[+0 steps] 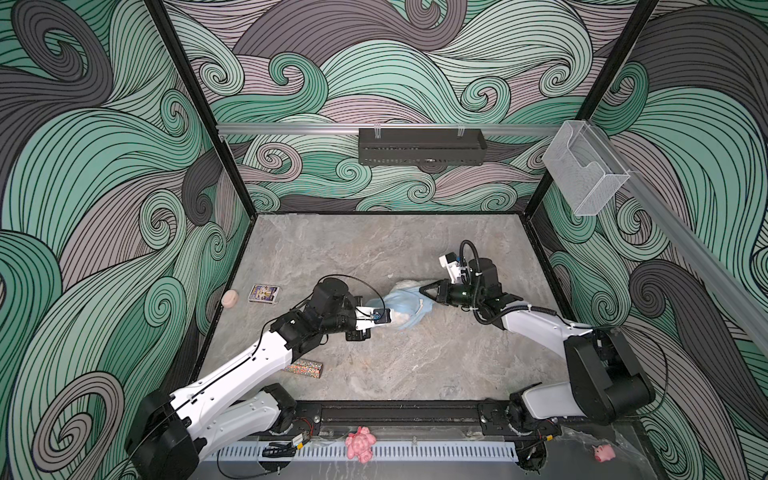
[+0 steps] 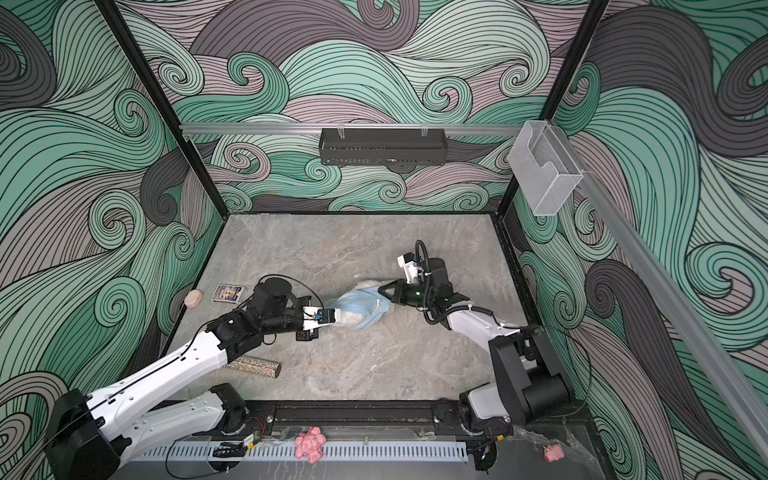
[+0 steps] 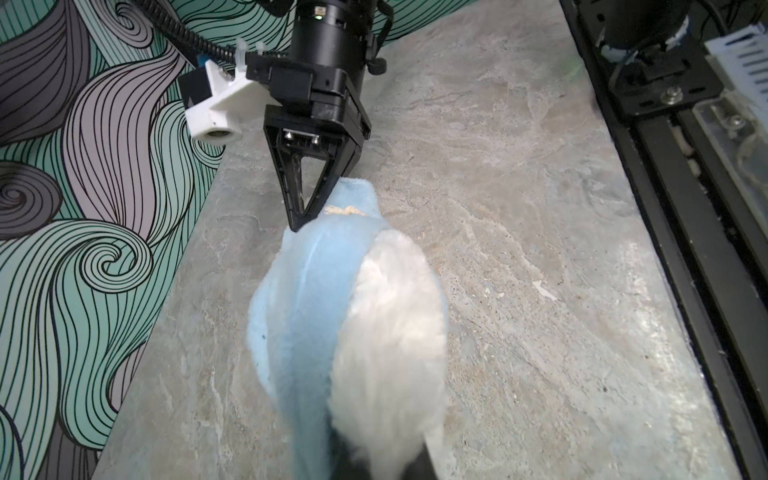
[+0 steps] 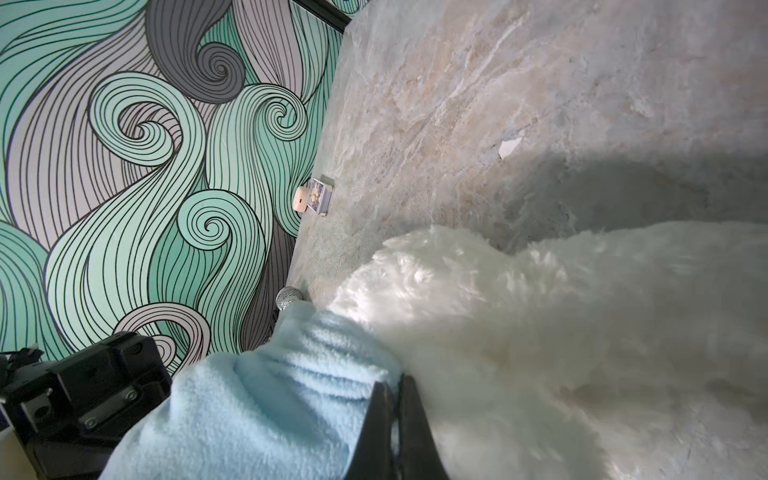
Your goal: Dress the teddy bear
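In both top views: reaching inward from either side, forearms low over the table (image 1: 374, 249), meeting mid-table at the teddy bear (image 1: 404, 285) (image 2: 365, 284), half wrapped in a blue garment (image 1: 407, 305).
Left wrist view: gripping the bear's white fur with the left pincer (image 3: 382, 465), pressed together; right pincer (image 3: 297, 222) pinching the garment's edge.
Right wrist view: same pinch close up, card box (image 4: 321, 195) well apart.

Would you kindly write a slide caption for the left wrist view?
Right pincer pinches the pale blue garment that half covers the white teddy bear.
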